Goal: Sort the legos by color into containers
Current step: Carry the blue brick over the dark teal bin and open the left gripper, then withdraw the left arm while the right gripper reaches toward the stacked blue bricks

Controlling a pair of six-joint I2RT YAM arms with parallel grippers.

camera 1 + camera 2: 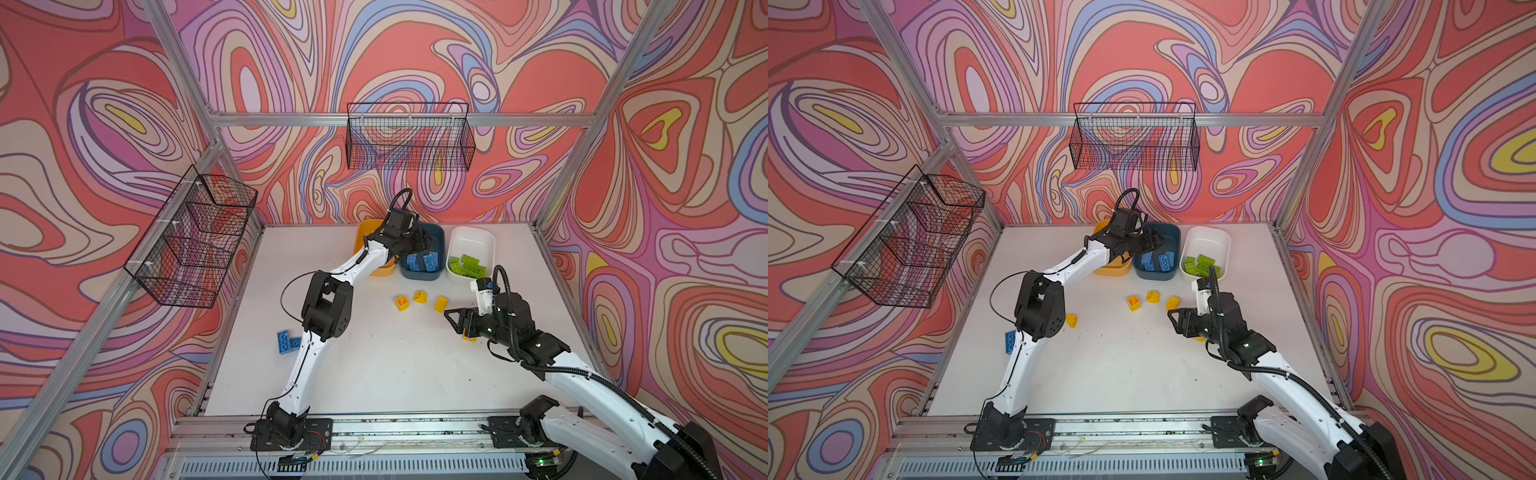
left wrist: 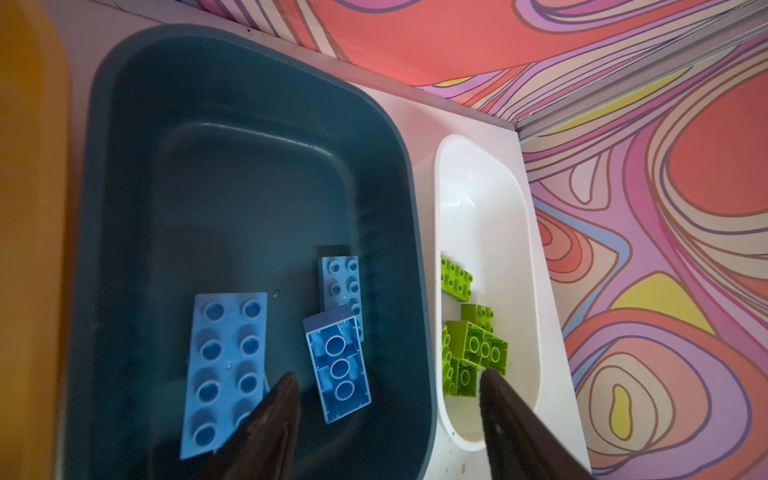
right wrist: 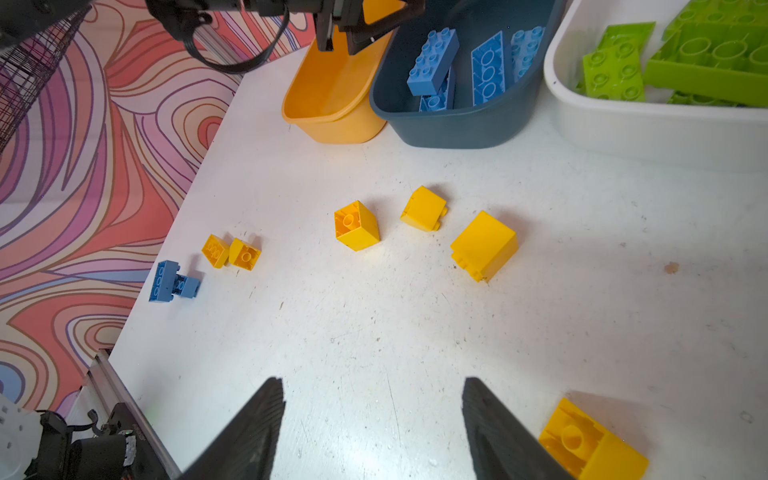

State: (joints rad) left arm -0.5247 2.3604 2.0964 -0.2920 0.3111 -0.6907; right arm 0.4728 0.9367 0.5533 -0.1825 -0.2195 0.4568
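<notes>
My left gripper (image 2: 388,380) hangs open over the dark teal container (image 2: 124,208), with a blue lego (image 2: 338,365) lying loose on the floor below it among other blue legos (image 1: 430,262). Next to it, the white container (image 1: 478,241) holds lime green legos (image 1: 467,266). The left arm partly hides the yellow-orange container (image 1: 365,232). My right gripper (image 3: 372,386) is open and empty well above the table. Three yellow legos (image 3: 424,208) lie ahead of it and another yellow lego (image 3: 590,444) sits beside one finger. At the table's left lie two blue legos (image 1: 286,341).
Two small yellow legos (image 3: 230,251) lie near the left arm's elbow. Black wire baskets hang on the left wall (image 1: 195,237) and the back wall (image 1: 409,137). An aluminium rail (image 1: 374,428) with both arm bases runs along the front edge.
</notes>
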